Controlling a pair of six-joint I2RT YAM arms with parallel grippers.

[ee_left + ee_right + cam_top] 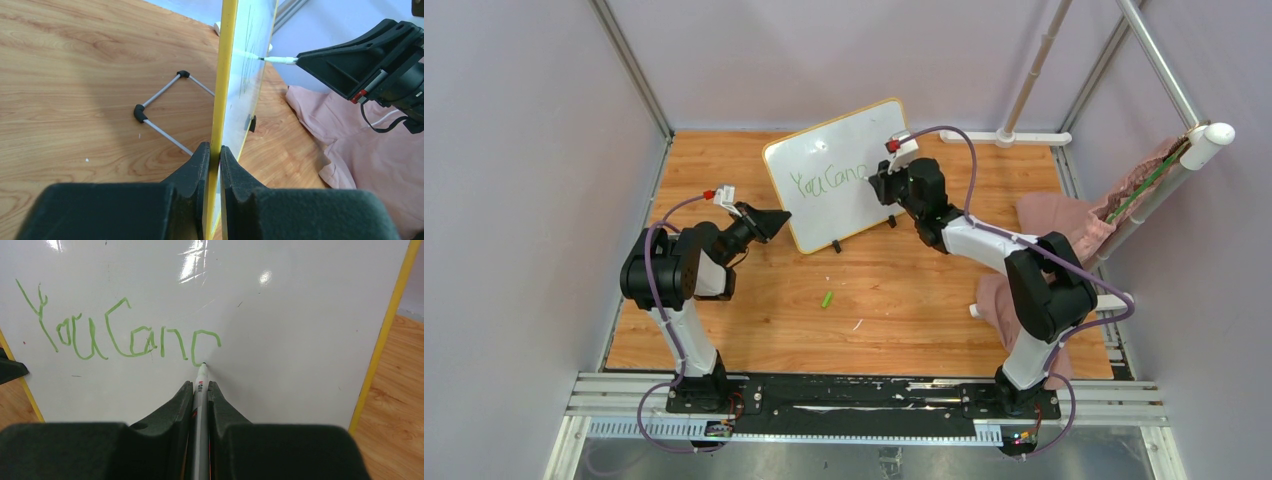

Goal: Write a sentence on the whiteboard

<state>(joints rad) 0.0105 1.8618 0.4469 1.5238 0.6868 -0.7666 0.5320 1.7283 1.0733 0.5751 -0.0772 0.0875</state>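
Note:
The whiteboard (pixel 839 175) with a yellow rim stands tilted on the wooden table. My left gripper (pixel 776 222) is shut on its left yellow edge (pixel 218 125). My right gripper (pixel 882 183) is shut on a white marker (pixel 201 390) whose green tip touches the board face (pixel 280 315). The sentence (pixel 115 335) so reads "You Can" in green on one line, followed by a part-drawn letter at the tip. It also shows small in the top view (pixel 827 180). The marker (pixel 280 60) touches the board in the left wrist view too.
A green marker cap (pixel 827 299) lies on the table in front of the board. A pink cloth (pixel 1064 225) lies at the right, under my right arm. A wire stand (pixel 160 107) props the board from behind. Walls and poles enclose the table.

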